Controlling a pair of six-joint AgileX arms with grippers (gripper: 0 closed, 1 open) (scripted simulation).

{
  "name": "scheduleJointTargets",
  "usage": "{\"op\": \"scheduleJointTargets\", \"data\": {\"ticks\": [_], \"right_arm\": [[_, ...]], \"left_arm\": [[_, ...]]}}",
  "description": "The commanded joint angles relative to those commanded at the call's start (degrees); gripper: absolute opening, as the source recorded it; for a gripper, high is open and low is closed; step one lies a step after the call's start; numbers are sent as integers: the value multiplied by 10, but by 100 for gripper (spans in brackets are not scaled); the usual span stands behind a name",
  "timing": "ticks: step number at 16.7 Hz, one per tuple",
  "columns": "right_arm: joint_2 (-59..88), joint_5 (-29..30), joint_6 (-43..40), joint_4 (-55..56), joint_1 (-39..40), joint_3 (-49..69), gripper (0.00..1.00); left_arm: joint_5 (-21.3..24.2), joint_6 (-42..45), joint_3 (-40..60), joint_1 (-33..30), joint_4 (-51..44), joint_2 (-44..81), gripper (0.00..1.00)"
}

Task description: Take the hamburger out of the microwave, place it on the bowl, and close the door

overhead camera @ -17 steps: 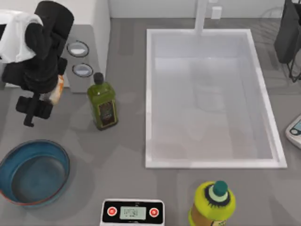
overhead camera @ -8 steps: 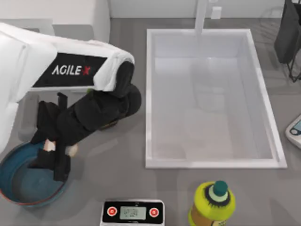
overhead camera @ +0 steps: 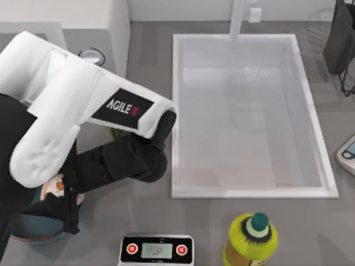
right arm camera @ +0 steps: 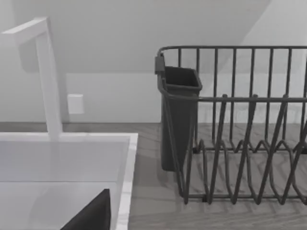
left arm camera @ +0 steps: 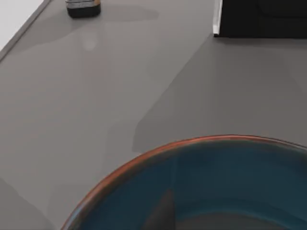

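Note:
The white microwave stands at the table's back left, one knob showing past my left arm. The door is hidden under that arm. My left gripper hangs over the blue, red-rimmed bowl at the front left, shut on the cream and orange hamburger. In the left wrist view the bowl lies close below. My right arm is parked at the front right, out of the top view.
A white sink with a faucet fills the middle. A white scale and a yellow bottle stand at the front edge. An olive oil bottle's base is beyond the bowl. A dish rack sits at the back right.
My left arm carried the hamburger from the microwave's front to over the bowl, and in the last half second shifted slightly toward the front edge. The right arm has not moved.

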Motion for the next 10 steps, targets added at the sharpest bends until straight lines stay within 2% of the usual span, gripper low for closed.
{"op": "scheduleJointTargets", "data": {"ticks": [5,10], "right_arm": [[0,0,0,0,0,0,100],[0,0,0,0,0,0,100]], "left_arm": [[1,2,-2,3,2,-2,0],[-18,14,-37,20,43,-8,0]]}}
